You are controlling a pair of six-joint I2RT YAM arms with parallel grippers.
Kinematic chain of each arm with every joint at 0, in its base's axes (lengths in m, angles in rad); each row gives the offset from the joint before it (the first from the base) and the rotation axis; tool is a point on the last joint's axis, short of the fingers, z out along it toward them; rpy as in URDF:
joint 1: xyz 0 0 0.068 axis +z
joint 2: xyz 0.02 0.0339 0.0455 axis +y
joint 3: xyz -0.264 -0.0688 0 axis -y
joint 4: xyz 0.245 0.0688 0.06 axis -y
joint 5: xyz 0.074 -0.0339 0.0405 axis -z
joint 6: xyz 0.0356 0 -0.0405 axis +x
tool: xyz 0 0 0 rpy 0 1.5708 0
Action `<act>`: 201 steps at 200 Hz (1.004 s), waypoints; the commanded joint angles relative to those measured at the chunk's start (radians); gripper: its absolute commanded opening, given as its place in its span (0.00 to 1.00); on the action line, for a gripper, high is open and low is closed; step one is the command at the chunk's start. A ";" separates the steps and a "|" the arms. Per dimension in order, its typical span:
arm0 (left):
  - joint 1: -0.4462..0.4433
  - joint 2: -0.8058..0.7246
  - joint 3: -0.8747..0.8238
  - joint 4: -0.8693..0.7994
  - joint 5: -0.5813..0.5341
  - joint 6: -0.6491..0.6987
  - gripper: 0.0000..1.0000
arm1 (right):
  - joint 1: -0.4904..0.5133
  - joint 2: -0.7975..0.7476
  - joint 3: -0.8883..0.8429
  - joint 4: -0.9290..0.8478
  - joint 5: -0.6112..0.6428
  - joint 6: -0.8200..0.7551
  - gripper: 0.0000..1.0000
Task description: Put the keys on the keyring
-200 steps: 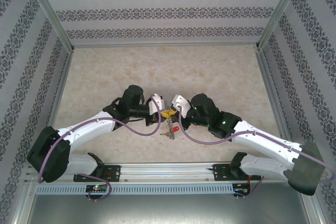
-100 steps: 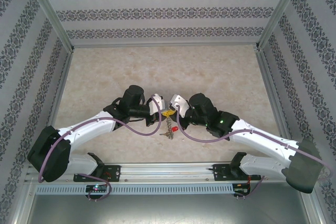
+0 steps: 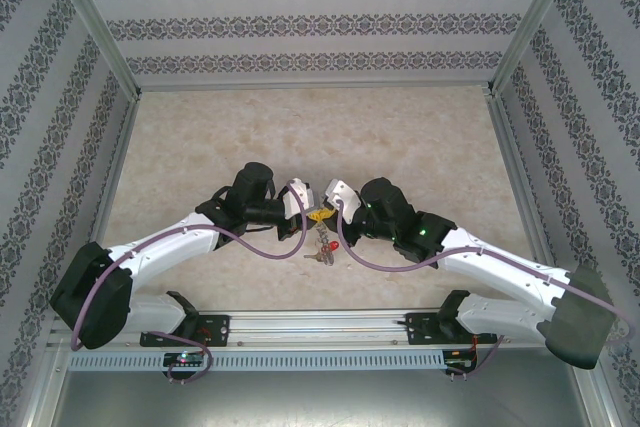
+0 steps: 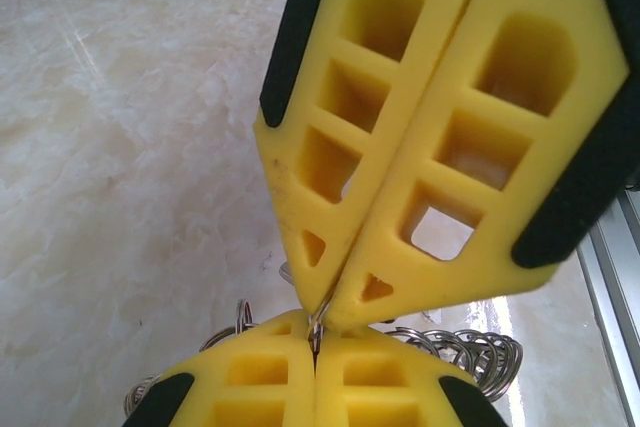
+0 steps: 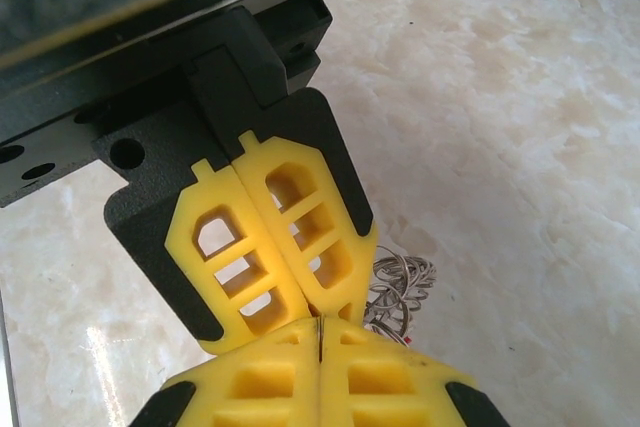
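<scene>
Looks partway through threading, with the left gripper (image 4: 315, 345) and the right gripper (image 4: 328, 307) both pinched shut, tip to tip, over the near middle of the table (image 3: 420, 147) and nipping a thin wire of the keyring (image 4: 470, 352). Shows the keys (image 3: 322, 249) bunched just on the near side of the tips. Cannot tell the count already on; seating and release probably left.

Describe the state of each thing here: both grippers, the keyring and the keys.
left gripper: fingers shut, pinching a wire of the keyring.
right gripper: fingers shut on the same wire, tip to tip with the left.
keyring: held at the fingertips, loops fanning out beneath.
keys: bunched below the grippers, one red head showing.
</scene>
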 commanded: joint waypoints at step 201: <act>-0.010 0.018 0.031 -0.078 -0.015 0.076 0.23 | 0.016 -0.022 -0.003 0.026 0.024 0.010 0.00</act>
